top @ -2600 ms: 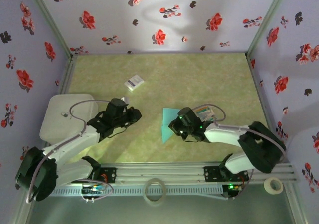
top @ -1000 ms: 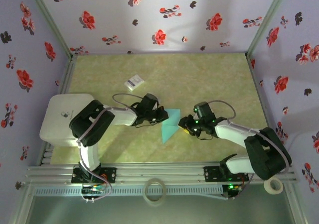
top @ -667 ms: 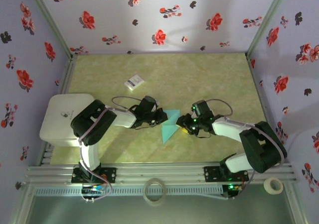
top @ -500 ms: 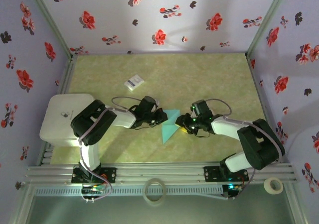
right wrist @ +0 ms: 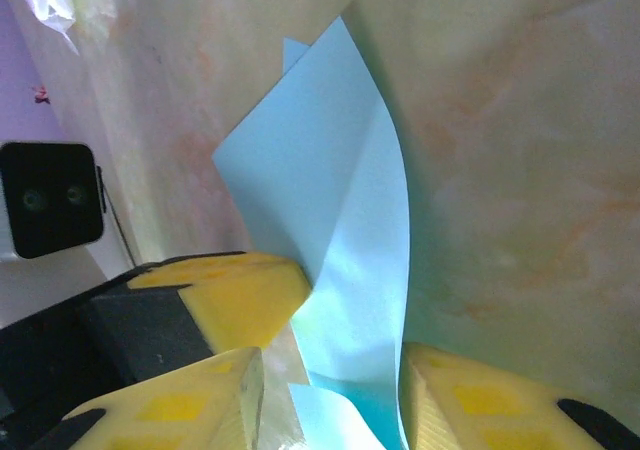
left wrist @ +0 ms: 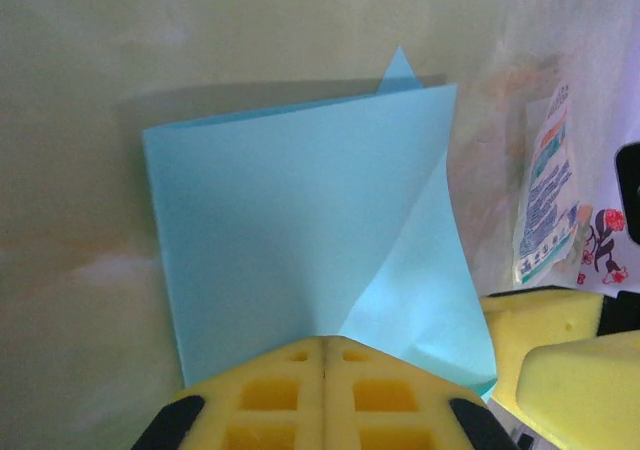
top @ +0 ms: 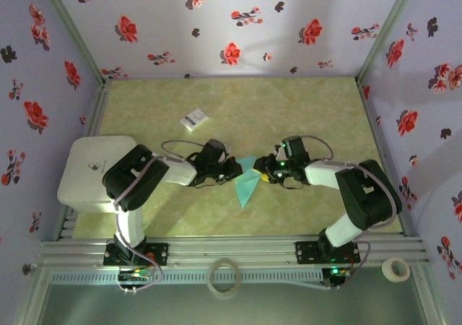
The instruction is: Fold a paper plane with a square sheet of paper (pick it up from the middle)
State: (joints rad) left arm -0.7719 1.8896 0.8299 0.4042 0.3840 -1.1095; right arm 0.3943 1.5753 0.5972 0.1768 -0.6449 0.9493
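Left jaws, closed tight, press the part-folded square sheet of paper on the desk; right jaws stand half-open astride its raised flap; a skewed pinch could crease it crookedly.

From where I stand, no word or number can be read anywhere. The printed card lying on the bench has rows of blue print, all too blurred to read. The white card is too small to show any lettering.
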